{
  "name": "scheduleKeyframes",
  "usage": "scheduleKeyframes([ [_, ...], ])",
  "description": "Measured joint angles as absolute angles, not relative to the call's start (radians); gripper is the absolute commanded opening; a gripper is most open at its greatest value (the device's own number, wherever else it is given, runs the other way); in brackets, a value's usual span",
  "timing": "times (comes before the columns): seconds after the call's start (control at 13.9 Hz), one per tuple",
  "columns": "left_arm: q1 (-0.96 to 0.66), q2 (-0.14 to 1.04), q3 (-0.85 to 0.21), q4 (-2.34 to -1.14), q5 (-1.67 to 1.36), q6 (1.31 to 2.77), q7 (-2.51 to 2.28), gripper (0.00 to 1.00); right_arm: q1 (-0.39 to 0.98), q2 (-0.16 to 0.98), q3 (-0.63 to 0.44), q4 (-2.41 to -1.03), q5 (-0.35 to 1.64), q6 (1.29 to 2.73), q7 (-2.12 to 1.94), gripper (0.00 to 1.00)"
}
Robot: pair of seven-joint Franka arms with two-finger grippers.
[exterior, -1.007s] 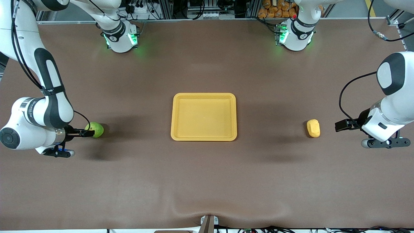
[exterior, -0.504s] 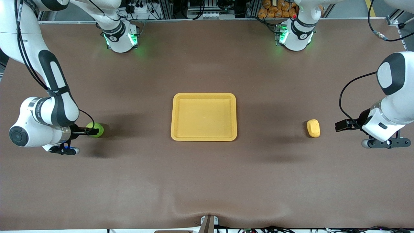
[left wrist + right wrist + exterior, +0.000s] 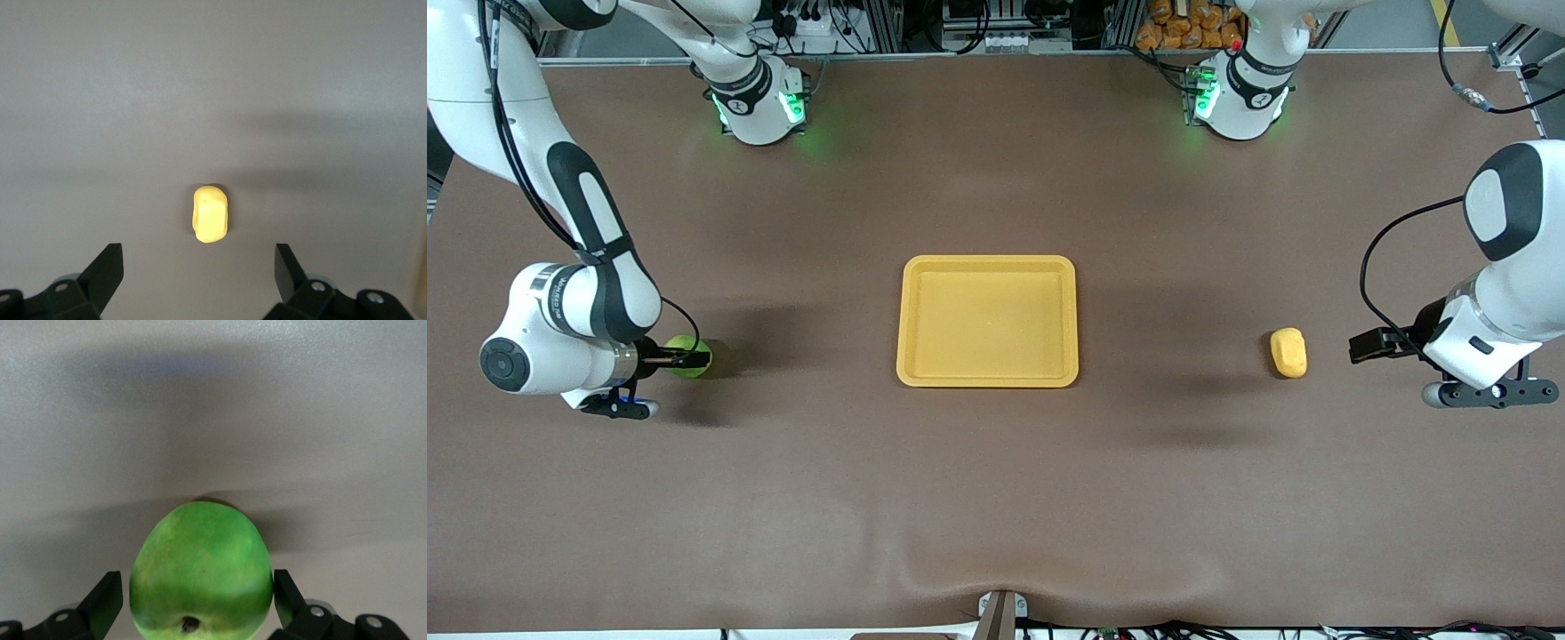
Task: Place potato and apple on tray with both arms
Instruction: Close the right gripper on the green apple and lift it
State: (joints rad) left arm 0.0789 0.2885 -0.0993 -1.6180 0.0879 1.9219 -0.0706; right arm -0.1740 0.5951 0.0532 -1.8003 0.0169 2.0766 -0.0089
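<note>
Green and round, the apple (image 3: 687, 345) sits at the left of the front view, low on the table (image 3: 996, 498) toward the right arm's end, and the right end effector (image 3: 690, 359) has it between its fingers: in the right wrist view the apple (image 3: 200, 577) fills the lower middle of the frame, stem dimple toward the camera, with one finger (image 3: 101, 603) close on each flank. The jaws are spread about as wide as the fruit and look just beside its skin, not yet squeezing; whether they touch cannot be told. So the apple lies straight ahead of that end effector and centred in the gap, and the closing move looks to need little more than a pinch. At the right of the front view the potato (image 3: 1288, 352) rests on the table, apart from the left end effector (image 3: 1369, 345), which hangs high above the table beside it on the side toward the left arm's end. In the left wrist view the potato (image 3: 211, 213) is at centre frame, ahead of the widely spread fingers (image 3: 103, 273), its long axis running along the approach line, so the jaws would close across its narrow width. Between both, at frame centre, the yellow tray (image 3: 987, 378) is bare. Neither food item is on it yet.
</note>
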Motion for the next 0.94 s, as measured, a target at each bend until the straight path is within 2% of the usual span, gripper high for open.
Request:
scheduleKeyframes([
  [0.14,0.079,0.291,-0.099,-1.618,0.088,1.924,-0.071,1.0,-0.174,0.592,0.053,-1.801,0.018,2.079,-0.009,0.1],
  [0.22,0.079,0.292,-0.099,-1.619,0.088,1.929,-0.071,1.0,-0.174,0.592,0.054,-1.801,0.019,2.079,-0.01,0.0],
  [0.36,0.079,0.297,-0.099,-1.621,0.088,1.935,-0.071,1.0,-0.174,0.59,0.057,-1.796,0.019,2.062,-0.019,0.0],
  [0.65,0.079,0.303,-0.099,-1.621,0.088,1.948,-0.071,1.0,-0.174,0.578,0.068,-1.702,0.019,1.908,-0.026,0.0],
  [0.94,0.079,0.303,-0.099,-1.608,0.088,1.954,-0.071,1.0,-0.16,0.565,0.077,-1.633,0.02,1.82,-0.027,0.0],
])
